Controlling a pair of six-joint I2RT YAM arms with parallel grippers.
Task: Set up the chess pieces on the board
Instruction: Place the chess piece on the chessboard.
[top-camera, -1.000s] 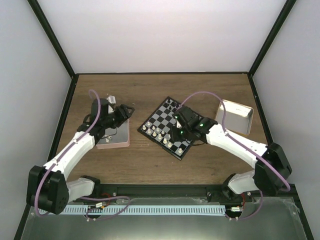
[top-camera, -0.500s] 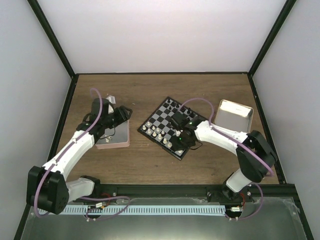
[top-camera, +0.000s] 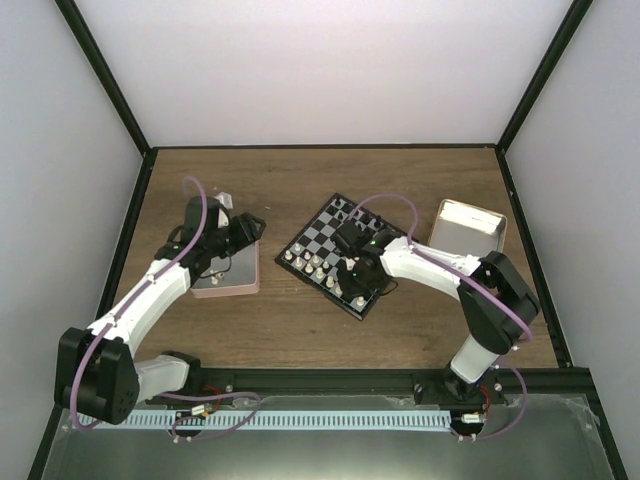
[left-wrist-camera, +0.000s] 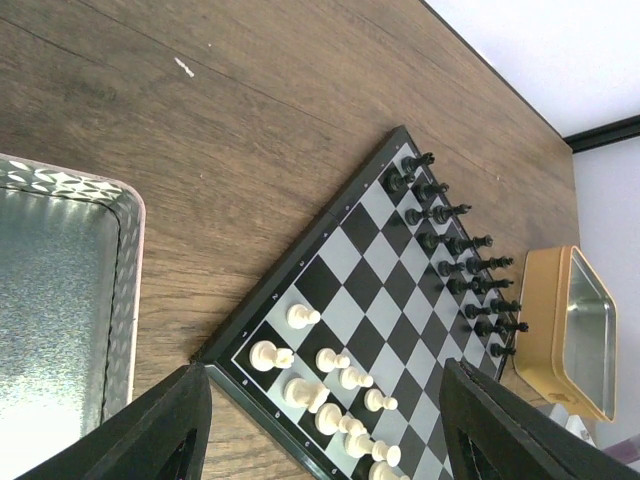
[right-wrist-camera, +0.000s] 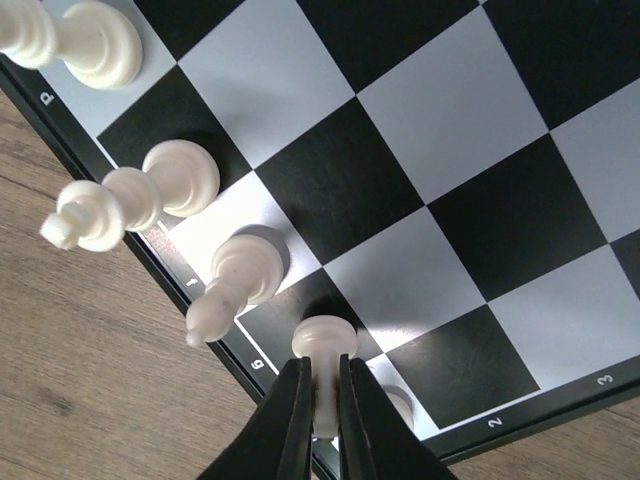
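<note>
The board (top-camera: 325, 238) lies tilted mid-table, with cream-white chess pieces (top-camera: 310, 265) along its near-left side and black ones (top-camera: 345, 208) along the far side. My right gripper (top-camera: 356, 284) hangs over the board's near corner. In the right wrist view it (right-wrist-camera: 322, 385) is shut on a cream-white piece (right-wrist-camera: 323, 340), gripped by its thin upper part. The piece's round base is at a dark edge square (right-wrist-camera: 340, 300); I cannot tell whether it touches. My left gripper (top-camera: 250, 228) stands open and empty by the pink tray (top-camera: 228, 285).
Two tall white pieces (right-wrist-camera: 245, 275) (right-wrist-camera: 150, 190) stand close beside the held one on the edge row. A tan box with a silvery inside (top-camera: 468, 232) sits right of the board. In the left wrist view the tray's rim (left-wrist-camera: 133, 250) is at left, the board (left-wrist-camera: 370, 270) ahead.
My right gripper has travelled with its piece from the middle of the board toward its near corner, and the right elbow has swung inward. The left arm has barely moved.
</note>
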